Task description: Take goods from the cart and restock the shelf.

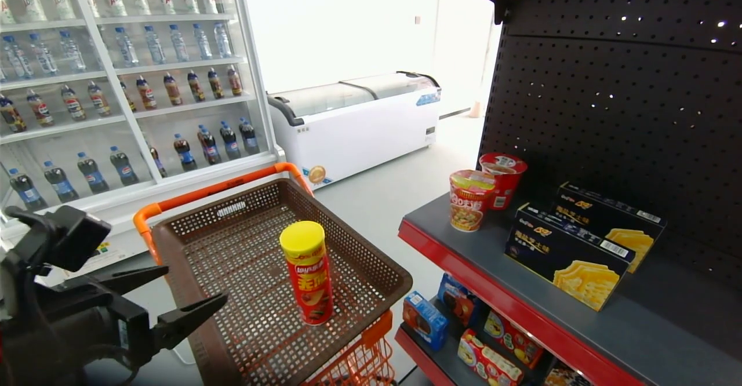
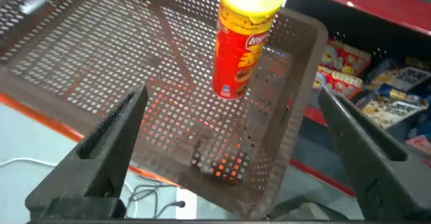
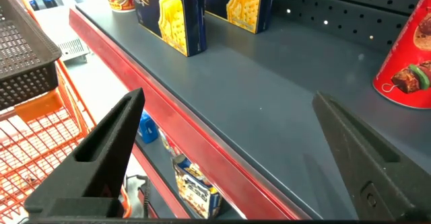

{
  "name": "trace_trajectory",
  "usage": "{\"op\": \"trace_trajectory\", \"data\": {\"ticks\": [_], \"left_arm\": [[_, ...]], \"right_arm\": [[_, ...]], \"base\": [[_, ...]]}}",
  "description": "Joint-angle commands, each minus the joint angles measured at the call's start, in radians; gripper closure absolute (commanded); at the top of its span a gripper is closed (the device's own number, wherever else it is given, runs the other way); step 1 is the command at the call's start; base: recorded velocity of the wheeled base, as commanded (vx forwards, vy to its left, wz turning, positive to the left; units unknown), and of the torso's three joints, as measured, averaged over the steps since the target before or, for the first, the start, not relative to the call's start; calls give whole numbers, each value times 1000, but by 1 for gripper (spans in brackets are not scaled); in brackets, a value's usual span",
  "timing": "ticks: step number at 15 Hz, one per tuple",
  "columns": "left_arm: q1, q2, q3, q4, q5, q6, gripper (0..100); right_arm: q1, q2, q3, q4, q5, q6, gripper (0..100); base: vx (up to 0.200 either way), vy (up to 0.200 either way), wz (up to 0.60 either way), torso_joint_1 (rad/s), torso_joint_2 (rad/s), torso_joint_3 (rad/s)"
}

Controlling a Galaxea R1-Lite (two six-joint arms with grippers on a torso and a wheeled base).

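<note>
A red chips can with a yellow lid (image 1: pixel 307 273) stands upright in the brown perforated cart basket (image 1: pixel 243 200). My left gripper (image 1: pixel 197 283) hangs open just outside the basket's near left rim, level with the can and apart from it. In the left wrist view the can (image 2: pixel 242 42) stands beyond the open fingers (image 2: pixel 108 150). My right gripper (image 3: pixel 229 96) is open over the grey shelf board (image 3: pixel 269 83), holding nothing. On the shelf (image 1: pixel 440 224) stand two cup noodles (image 1: pixel 469 200) and two dark boxes (image 1: pixel 565 258).
A red chips can stands on the shelf close to my right gripper. Snack packs (image 1: pixel 426 319) fill the lower shelf. The cart's orange handle (image 1: pixel 220 189) faces a drinks fridge (image 1: pixel 116 84). A chest freezer (image 1: pixel 359 119) stands behind, with open floor between cart and shelf.
</note>
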Motion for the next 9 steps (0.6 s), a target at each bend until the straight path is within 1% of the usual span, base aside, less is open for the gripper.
{"op": "trace_trajectory", "data": {"ticks": [1,2,3,4,6,7,9], "left_arm": [[0,189,-31,-46,-41,7,0],[0,232,-40,-66,-69,9,0],[0,254,-48,-73,-81,13,0],[0,309,-71,-84,-113,33,0],[-4,364,-109,-87,-118,38,0],[-19,406,-139,-93,-118,38,0],[-46,470,-151,-153,-118,36,0]], "right_arm": [[0,1,0,0,0,-1,0],[0,1,0,0,0,1,0],[0,1,0,0,0,1,0],[0,1,0,0,0,-1,0],[0,1,0,0,0,1,0],[0,1,0,0,0,1,0],[0,1,0,0,0,1,0]], "base": [[0,0,0,0,0,0],[0,0,0,0,0,0],[0,0,0,0,0,0],[0,0,0,0,0,0],[0,0,0,0,0,0],[0,0,0,0,0,0],[0,0,0,0,0,0]]}}
